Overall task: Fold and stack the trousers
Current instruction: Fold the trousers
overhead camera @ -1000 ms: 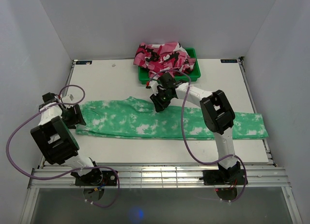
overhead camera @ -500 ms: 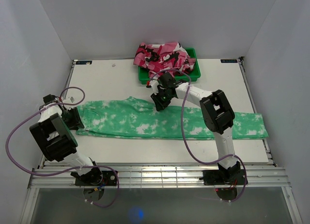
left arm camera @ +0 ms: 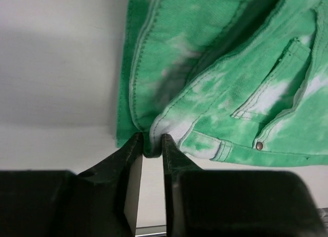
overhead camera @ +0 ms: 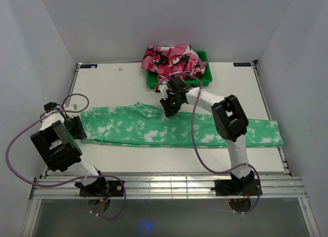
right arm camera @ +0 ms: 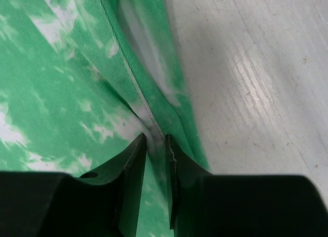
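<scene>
Trousers (overhead camera: 154, 128), green with white blotches, lie flat in a long band across the middle of the table (overhead camera: 118, 86), waist at 9 o'clock and hems out at 3 o'clock, the legs seemingly laid one upon the other. Nearest, at 9 o'clock, the left gripper (left arm camera: 152, 145) is clamped on the near corner of the waistband. A thin wad of cloth is caught between its closed-up fingers, with a pocket and a rivet just beside them. Over the last second this arm has crept a little outward and toward the near edge. The waist end has followed it slightly, and the cloth there looks drawn straighter.

The right gripper (right arm camera: 156, 142), just beyond the centre toward 12 o'clock, has scarcely budged. Its fingers pinch a ridge of the trousers' far edge, with bare table just beside it. I judge this a tensioning tug, one end pulled against a hold at the middle, to flatten the garment before a crosswise fold. No such fold is made yet, so the task is at an early stage and stacking is not begun.

Farthest, at 12 o'clock against the back edge, a green tray (overhead camera: 206, 79) holds a rumpled heap of pink camouflage cloth (overhead camera: 174, 58), which spills over its left rim. Nothing green lies in it. It seems the likely place for the stack, though that is only a guess.
</scene>
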Tool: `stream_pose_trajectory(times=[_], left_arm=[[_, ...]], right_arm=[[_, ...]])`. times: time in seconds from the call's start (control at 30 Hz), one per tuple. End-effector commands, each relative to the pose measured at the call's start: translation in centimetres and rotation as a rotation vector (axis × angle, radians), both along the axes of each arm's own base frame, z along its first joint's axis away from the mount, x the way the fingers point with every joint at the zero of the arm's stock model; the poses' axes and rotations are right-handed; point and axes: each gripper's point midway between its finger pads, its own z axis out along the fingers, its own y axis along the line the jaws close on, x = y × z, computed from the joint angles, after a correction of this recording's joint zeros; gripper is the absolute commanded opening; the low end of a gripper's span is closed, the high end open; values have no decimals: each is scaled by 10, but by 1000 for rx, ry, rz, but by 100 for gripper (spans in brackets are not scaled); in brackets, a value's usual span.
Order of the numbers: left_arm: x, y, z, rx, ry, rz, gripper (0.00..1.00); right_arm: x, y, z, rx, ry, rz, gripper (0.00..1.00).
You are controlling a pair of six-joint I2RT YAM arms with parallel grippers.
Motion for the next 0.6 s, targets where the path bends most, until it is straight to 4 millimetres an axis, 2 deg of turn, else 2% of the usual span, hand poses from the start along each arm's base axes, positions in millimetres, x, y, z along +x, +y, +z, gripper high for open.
stream_pose_trajectory(times=[0.0, 0.03, 0.07, 0.13, 0.23, 0.33, 0.43, 0.47, 0.57], left_arm=[[5, 2, 6, -3, -35, -15, 26], [7, 2, 8, -8, -35, -16, 21], [9, 3, 12, -12, -42, -17, 9], [12, 3, 20, -10, -56, -21, 0], [12, 3, 42, 15, -95, -37, 0], [4, 4, 58, 42, -111, -48, 0], [-12, 12, 52, 51, -83, -46, 0], [-18, 23, 48, 62, -79, -18, 0], [-32, 39, 23, 39, -26, 16, 0]], right_arm=[[-24, -20, -56, -133, 112, -12, 26], [-24, -21, -56, -136, 111, -13, 26], [-23, -21, -56, -137, 108, -14, 26], [-22, -23, -57, -148, 103, -21, 25], [-21, -25, -58, -160, 99, -33, 23], [-19, -28, -59, -174, 93, -44, 22], [-18, -29, -60, -180, 91, -48, 22], [-18, -29, -60, -181, 91, -50, 22], [-19, -30, -61, -180, 94, -50, 22]])
